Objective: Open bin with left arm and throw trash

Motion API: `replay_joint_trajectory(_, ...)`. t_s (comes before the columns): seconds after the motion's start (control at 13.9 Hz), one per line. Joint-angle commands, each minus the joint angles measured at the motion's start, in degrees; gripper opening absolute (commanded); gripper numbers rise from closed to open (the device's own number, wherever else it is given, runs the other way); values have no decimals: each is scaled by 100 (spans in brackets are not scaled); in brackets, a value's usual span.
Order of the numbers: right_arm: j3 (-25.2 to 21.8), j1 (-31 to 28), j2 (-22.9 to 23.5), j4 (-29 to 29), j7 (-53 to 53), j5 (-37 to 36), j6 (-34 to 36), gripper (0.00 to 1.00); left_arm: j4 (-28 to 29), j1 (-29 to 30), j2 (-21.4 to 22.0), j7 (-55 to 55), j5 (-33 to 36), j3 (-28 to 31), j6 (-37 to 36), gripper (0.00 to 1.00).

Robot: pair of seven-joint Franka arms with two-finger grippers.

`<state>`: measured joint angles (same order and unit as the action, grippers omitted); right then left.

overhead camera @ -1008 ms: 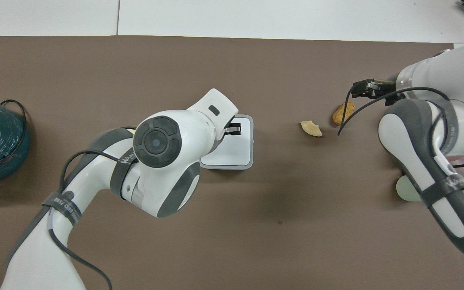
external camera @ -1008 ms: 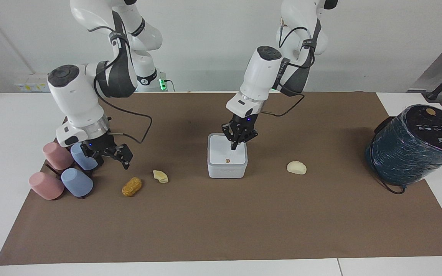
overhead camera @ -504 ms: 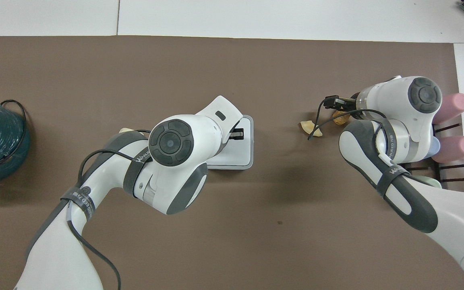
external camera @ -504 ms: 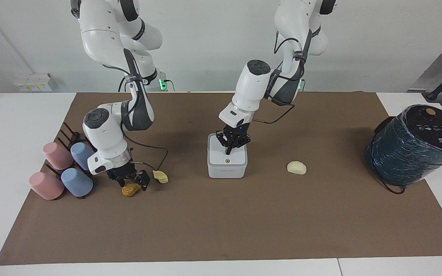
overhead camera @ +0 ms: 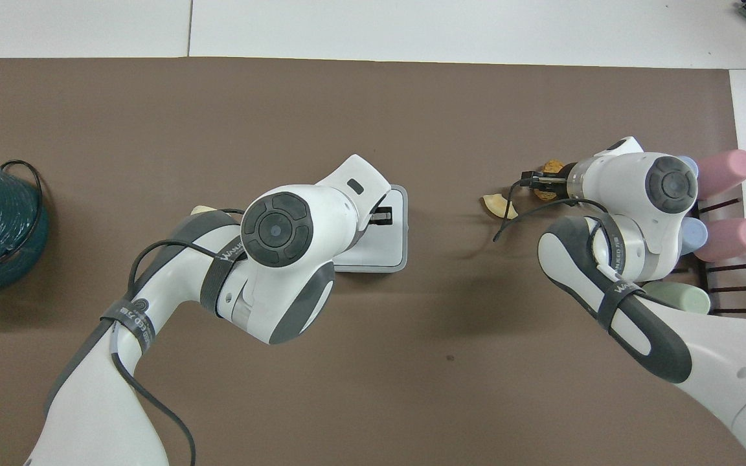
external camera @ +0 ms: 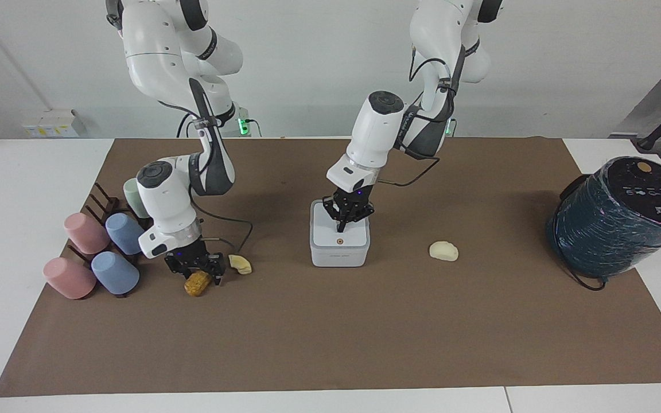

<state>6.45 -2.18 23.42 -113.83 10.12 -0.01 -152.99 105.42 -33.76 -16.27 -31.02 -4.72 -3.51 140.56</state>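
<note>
The bin [external camera: 339, 250] is a small white box in the middle of the brown mat, and its lid is down. My left gripper [external camera: 344, 222] is shut, its tips on the lid toward the edge away from the robots; from overhead this gripper [overhead camera: 380, 214] shows over the bin [overhead camera: 394, 241]. My right gripper [external camera: 196, 274] is down at a golden-brown lump of trash [external camera: 197, 284], which rests on the mat. Overhead, the right gripper [overhead camera: 543, 184] covers most of that lump [overhead camera: 550, 167]. A pale yellow peel [external camera: 240, 264] [overhead camera: 495, 206] lies beside it. A cream lump [external camera: 443, 250] lies toward the left arm's end.
Pink, blue and pale green cups [external camera: 92, 252] lie on a dark rack at the right arm's end, close to the right arm. A big dark-teal wrapped cylinder [external camera: 617, 218] with a black cable stands at the left arm's end of the mat.
The right arm swung down from beside the cups to the golden-brown lump. The left gripper dropped slightly onto the bin lid and stays shut.
</note>
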Motion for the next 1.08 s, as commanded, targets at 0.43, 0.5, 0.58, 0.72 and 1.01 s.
replay_joint_trajectory(0.43,50,-28,-821,203,-300,1,2105,0,-1682,984,-140,569,-29,105,-2199,2)
replay_joint_trajectory(0.5,84,-20,-830,247,-300,1,2133,0,-1673,1090,-140,745,-55,105,-2174,5)
replay_joint_trajectory(0.58,111,-20,-865,283,-291,19,2133,0,-1647,1187,-131,956,-64,105,-2139,9)
replay_joint_trajectory(0.72,426,-20,-936,388,-282,63,2150,0,-1551,1450,-113,1343,-73,105,-2129,22)
replay_joint_trajectory(1.01,945,-11,-997,651,32,11,2177,0,-964,1785,36,1844,-47,114,-1753,73)
